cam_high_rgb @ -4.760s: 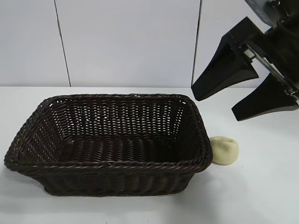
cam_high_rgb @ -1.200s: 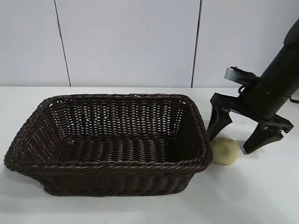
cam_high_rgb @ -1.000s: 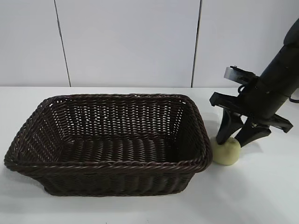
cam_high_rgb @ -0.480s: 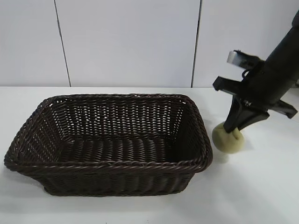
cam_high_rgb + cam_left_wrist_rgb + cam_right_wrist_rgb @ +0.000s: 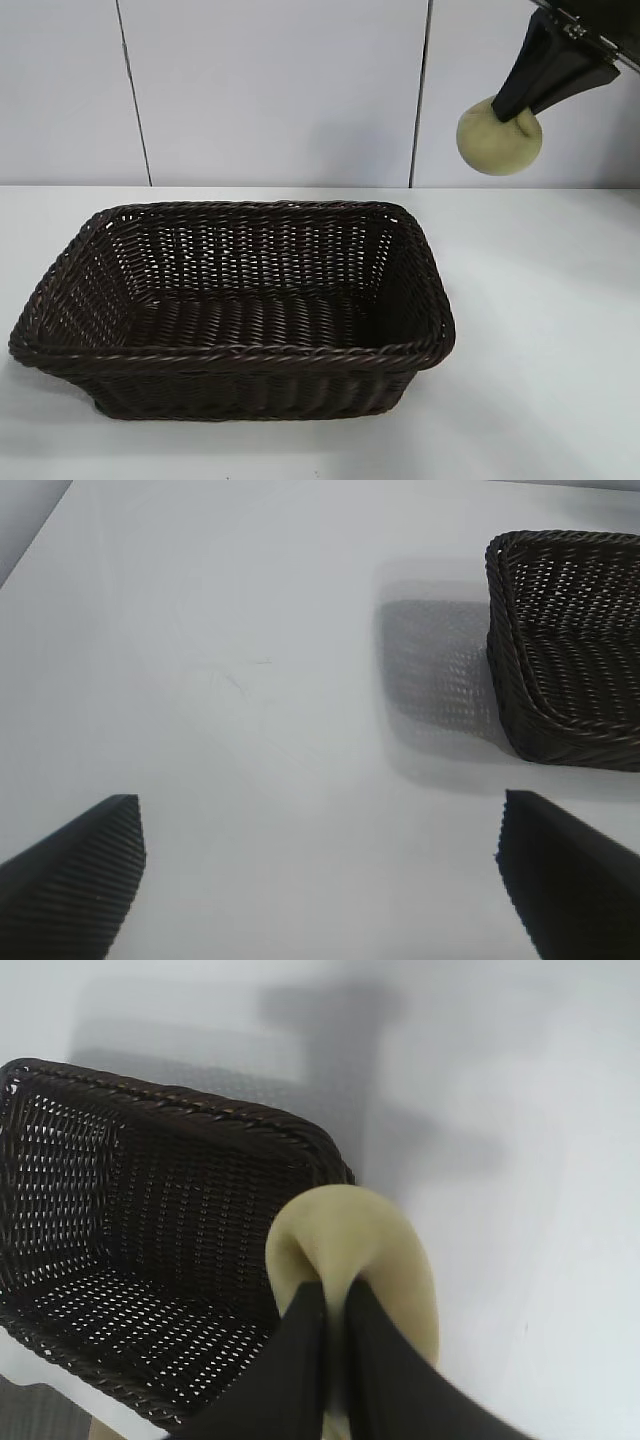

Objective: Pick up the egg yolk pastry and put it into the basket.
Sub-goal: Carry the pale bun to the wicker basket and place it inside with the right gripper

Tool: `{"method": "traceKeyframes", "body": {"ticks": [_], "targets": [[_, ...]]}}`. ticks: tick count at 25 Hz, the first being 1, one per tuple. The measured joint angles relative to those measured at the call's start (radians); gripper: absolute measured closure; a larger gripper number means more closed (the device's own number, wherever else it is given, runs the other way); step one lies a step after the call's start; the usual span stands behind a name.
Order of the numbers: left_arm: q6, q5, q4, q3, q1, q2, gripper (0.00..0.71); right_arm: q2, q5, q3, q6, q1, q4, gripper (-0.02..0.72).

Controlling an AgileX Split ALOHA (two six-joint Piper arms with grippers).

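Note:
The pale yellow egg yolk pastry (image 5: 499, 140) hangs high in the air, above and to the right of the basket (image 5: 240, 352). My right gripper (image 5: 520, 110) is shut on it, pinching its top into a crease. From the right wrist, the pastry (image 5: 385, 1250) bulges round the closed fingers (image 5: 300, 1360), with the dark woven basket (image 5: 200, 1120) below and to one side. My left gripper (image 5: 320, 840) is open over bare table, nothing between its fingers; the basket (image 5: 505, 640) corner lies farther off.
The white table (image 5: 540, 330) runs all round the basket. A white panelled wall (image 5: 270, 90) stands behind it.
My right gripper closed on the pastry at the basket's right side and lifted it well up from the table. The basket has not moved.

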Motion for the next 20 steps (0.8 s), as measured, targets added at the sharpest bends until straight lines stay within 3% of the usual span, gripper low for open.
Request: {"method": "traceKeyframes", "body": {"ticks": [9,14,20], "targets": [[-0.001,0.000,0.000,0.000,0.000,0.000,0.016,0.125,-0.174,0.000,0.001,0.302,0.057,0.672],[-0.001,0.000,0.000,0.000,0.000,0.000,0.016,0.160,-0.272,0.000,0.001,0.343,0.057,0.672],[-0.001,0.000,0.000,0.000,0.000,0.000,0.016,0.217,-0.280,0.000,0.001,0.343,0.050,0.673]]}}
